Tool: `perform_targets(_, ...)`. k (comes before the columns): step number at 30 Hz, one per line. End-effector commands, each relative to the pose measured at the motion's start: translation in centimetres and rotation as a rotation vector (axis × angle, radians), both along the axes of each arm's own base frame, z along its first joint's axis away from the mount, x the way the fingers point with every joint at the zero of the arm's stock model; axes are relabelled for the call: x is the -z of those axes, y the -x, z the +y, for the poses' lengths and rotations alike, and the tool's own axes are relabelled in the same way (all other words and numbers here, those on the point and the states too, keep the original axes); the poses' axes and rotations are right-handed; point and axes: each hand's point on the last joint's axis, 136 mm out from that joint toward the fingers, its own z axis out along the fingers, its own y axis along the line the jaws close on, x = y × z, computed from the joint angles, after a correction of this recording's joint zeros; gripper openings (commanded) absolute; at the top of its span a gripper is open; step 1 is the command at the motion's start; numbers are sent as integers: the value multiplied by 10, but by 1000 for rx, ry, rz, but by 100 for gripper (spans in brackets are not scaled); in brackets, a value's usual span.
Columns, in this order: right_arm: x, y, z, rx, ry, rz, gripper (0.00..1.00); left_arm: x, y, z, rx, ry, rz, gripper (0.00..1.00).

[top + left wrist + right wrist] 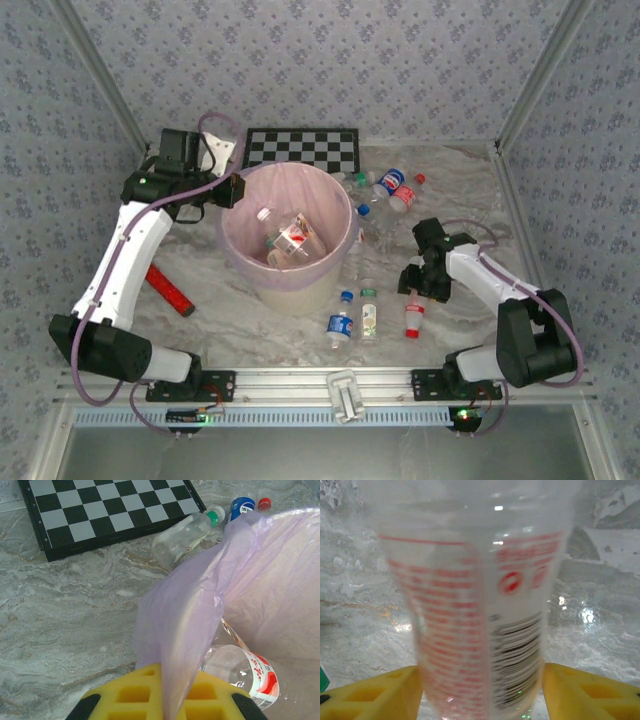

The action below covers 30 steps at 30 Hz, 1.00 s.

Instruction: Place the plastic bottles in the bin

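Marbled desk (pixel 250 325) carries the bin (pixel 300 298); right of it, the right tool (pixel 482 685) closes on a red-labelled bottle (pixel 480 605); left tool (pixel 165 696) sits at its rim, pinching the liner.

Left claw (pixel 162 700), arm outstretched, pinches bin liner (pixel 200 595); right claw (pixel 480 692), arm folded, closes on bottle (pixel 480 580)
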Motion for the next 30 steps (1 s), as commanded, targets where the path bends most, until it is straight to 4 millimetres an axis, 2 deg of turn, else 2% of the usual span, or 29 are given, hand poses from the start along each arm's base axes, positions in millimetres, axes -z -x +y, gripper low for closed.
perform_targets(1, -26, 0, -10, 23, 41, -30, 60, 18, 18, -7, 32, 12, 92, 0)
perform_targets(6, -67, -10, -7, 24, 9, -110, 56, 18, 18, -8, 36, 17, 90, 0)
perform_targets(10, -109, -23, 7, 16, -73, -189, 52, 17, 20, -7, 37, 17, 85, 0)
perform_targets(12, -145, -36, 18, -7, -133, -271, 52, 17, 20, -7, 39, 17, 84, 0)
perform_targets(13, -171, -44, 26, -18, -185, -328, 52, 17, 20, -7, 39, 18, 82, 0)
perform_targets(17, -262, -56, 78, -139, -455, -508, 50, 17, 21, -8, 41, 21, 83, 0)
perform_targets(20, -307, -59, 99, -225, -528, -585, 49, 16, 21, -8, 41, 23, 76, 0)
perform_targets(23, -342, -63, 118, -297, -577, -661, 49, 14, 22, -8, 41, 27, 72, 0)
perform_targets(26, -362, -68, 144, -370, -602, -706, 48, 13, 22, -8, 41, 31, 68, 0)
perform_targets(30, -365, -73, 189, -472, -626, -702, 48, 11, 22, -9, 42, 36, 62, 0)
